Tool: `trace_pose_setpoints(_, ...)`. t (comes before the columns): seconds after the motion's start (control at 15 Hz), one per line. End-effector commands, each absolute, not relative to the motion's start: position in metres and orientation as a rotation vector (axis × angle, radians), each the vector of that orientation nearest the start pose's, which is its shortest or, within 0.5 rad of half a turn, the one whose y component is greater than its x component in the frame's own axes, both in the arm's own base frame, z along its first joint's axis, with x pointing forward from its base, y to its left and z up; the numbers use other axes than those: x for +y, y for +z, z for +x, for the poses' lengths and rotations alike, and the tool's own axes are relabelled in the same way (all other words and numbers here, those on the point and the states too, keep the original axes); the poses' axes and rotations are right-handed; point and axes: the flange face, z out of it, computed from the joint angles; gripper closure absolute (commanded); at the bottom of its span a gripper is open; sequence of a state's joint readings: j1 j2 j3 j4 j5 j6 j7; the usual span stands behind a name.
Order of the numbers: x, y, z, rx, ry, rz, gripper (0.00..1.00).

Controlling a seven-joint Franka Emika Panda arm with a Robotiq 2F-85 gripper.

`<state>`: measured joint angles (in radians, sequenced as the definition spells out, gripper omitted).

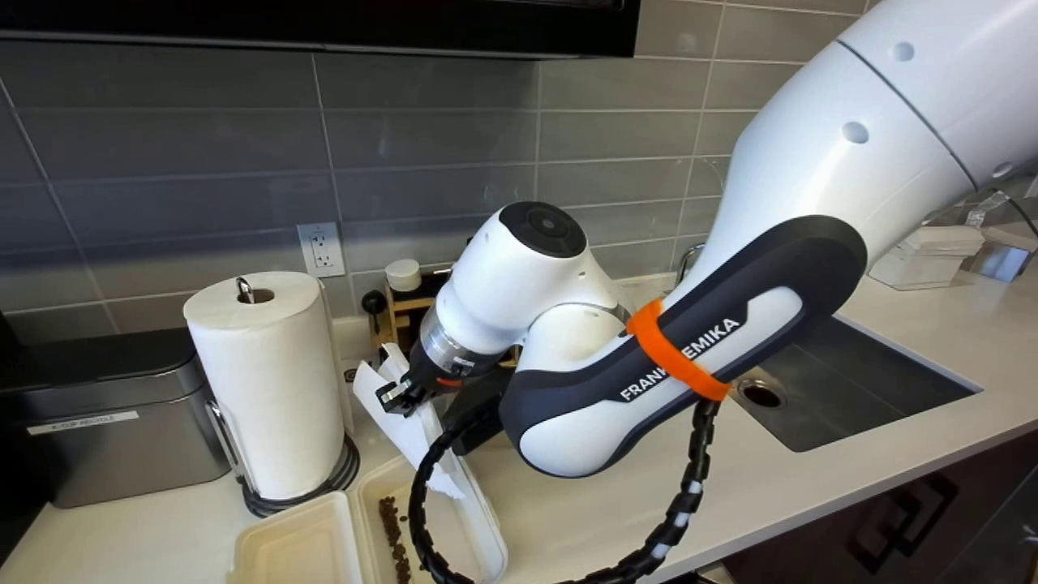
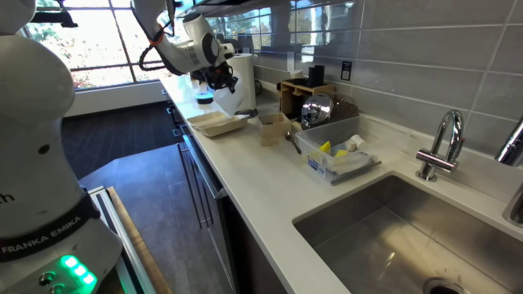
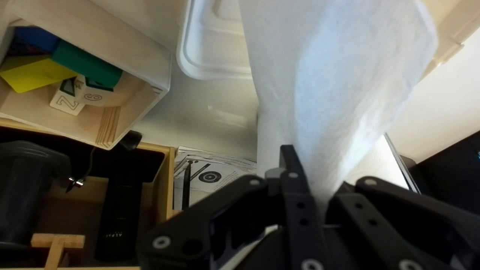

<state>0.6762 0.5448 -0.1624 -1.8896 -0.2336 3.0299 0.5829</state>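
Pincer (image 3: 317,183) clamped on towel (image 3: 337,93), over open box (image 2: 222,128). Likely positioning step; next probably calls for lowering, then release.

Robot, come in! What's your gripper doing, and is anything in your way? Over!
Gripper shut on paper towel sheet. Lower end hanging over open clamshell container, contact unclear. Possible obstacle: paper towel roll close by.

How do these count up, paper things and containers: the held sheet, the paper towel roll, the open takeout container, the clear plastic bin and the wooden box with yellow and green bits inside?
Paper things: 2 (sheet in the gripper, paper towel roll)
Containers: 3 (takeout container, clear plastic bin, wooden box)
Total: 5
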Motion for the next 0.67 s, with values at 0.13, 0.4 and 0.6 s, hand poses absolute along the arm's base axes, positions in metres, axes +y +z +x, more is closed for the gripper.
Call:
trace_pose_setpoints(0.13,0.3562,0.2801,0.5662,-0.238,-0.98,-2.758,1.0)
trace_pose_setpoints(0.4,0.3514,0.2827,0.5675,-0.217,-1.095,-2.708,1.0)
trace_pose_setpoints(0.6,0.3479,0.2825,0.566,-0.208,-1.164,-2.688,1.0)
